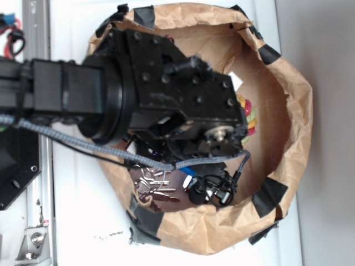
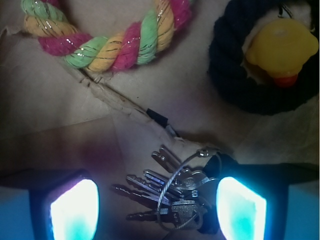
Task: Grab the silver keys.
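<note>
The silver keys [image 2: 172, 195] lay on the brown paper floor, right between the two glowing fingers [image 2: 75, 210] of the gripper [image 2: 157, 210]. The bunch sat nearer the right-hand finger in the wrist view and looked to be touching it. The other finger stood apart from the keys. The fingers were spread wide, with nothing held yet.

Above the keys lay the multicoloured rope ring [image 2: 115, 37]. The navy rope loop [image 2: 240, 80] lay off to the side, with a yellow toy duck [image 2: 282, 47] sitting in it.

No words or labels could be read anywhere.

In the outside view the black arm [image 1: 166, 83] reached over the brown paper bag [image 1: 294, 111] and pointed down into it. The keys [image 1: 152, 185] lay near the bag's taped rim. A grey cable [image 1: 83, 144] ran along the arm.
</note>
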`<action>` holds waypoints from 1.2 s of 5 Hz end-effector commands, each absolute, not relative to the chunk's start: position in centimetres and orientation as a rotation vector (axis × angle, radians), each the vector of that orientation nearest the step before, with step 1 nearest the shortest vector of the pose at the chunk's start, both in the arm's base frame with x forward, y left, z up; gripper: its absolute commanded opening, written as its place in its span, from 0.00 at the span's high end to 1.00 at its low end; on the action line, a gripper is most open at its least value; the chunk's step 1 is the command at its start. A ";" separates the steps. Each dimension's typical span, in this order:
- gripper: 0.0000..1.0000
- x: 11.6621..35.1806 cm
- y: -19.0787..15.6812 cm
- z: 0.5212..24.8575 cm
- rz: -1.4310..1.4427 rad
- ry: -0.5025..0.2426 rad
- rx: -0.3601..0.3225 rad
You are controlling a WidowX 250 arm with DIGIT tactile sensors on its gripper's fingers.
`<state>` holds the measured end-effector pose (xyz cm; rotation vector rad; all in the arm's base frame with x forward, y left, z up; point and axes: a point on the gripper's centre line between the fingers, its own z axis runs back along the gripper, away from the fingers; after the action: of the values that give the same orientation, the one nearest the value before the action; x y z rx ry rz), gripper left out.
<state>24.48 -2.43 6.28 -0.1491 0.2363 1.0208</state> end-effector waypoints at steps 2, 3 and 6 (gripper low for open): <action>0.00 24.2 -2.3 5.6 1.128 0.173 -0.206; 0.00 24.2 -3.1 4.8 1.134 0.188 -0.187; 0.00 21.9 -5.0 4.2 1.104 0.235 -0.177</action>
<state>22.28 -4.80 3.08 -0.1587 0.2612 1.1136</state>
